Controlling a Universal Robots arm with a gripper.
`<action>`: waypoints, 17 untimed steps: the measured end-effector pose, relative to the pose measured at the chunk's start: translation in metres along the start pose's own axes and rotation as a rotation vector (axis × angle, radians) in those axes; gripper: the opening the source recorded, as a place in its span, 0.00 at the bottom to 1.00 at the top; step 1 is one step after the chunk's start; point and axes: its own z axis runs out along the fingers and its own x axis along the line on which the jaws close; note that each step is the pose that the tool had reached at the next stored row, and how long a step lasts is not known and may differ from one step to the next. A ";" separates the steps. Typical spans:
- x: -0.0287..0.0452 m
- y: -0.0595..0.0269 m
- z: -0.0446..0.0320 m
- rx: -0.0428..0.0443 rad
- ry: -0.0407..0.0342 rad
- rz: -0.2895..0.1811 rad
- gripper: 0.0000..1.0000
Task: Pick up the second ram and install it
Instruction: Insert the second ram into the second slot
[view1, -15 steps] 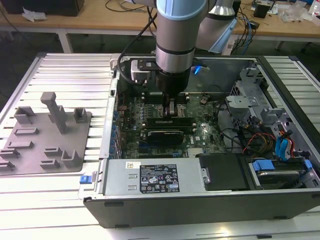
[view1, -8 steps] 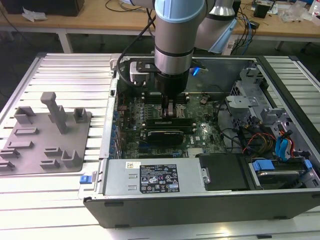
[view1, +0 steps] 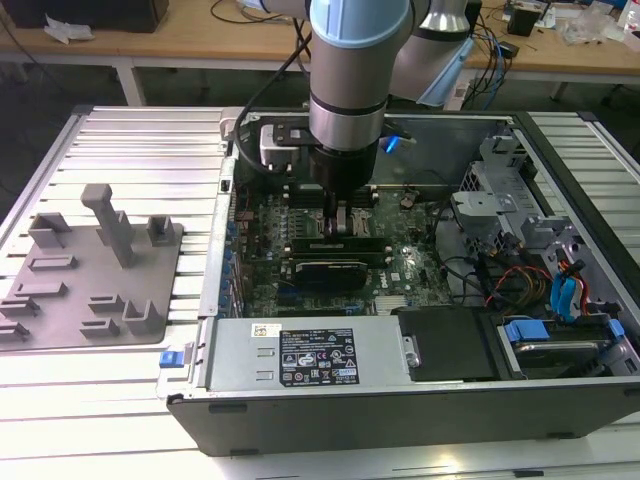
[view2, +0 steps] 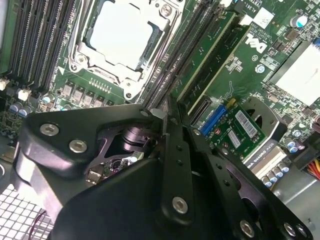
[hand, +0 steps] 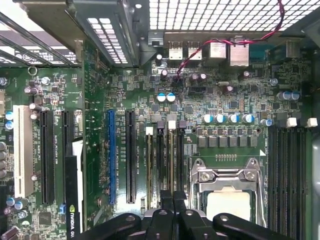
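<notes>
End effector (hand: 173, 196) cut by picture edge in first wrist view; covers near end of second ram (hand: 171, 160). Second wrist view: its body hides much of motherboard (view2: 237, 70). Exterior view: arm (view1: 350, 60) cropped above, computer case (view1: 400, 400) cropped at exterior view's right.

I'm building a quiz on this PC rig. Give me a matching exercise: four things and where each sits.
1 tool
2 grey holder tray
3 power supply
4 blue drive caddy

A exterior view's left, on the table
B exterior view's right, inside the case
C above the memory slots
D inside the case, nearest the exterior camera

Pairs: 1-C; 2-A; 3-D; 4-B
</notes>
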 end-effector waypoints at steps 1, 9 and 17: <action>-0.0007 -0.0001 0.0001 0.0001 -0.0005 0.000 0.09; -0.0002 0.0000 -0.0001 0.0042 -0.0114 0.000 0.09; 0.0008 0.0000 0.0015 0.0057 -0.0097 0.000 0.09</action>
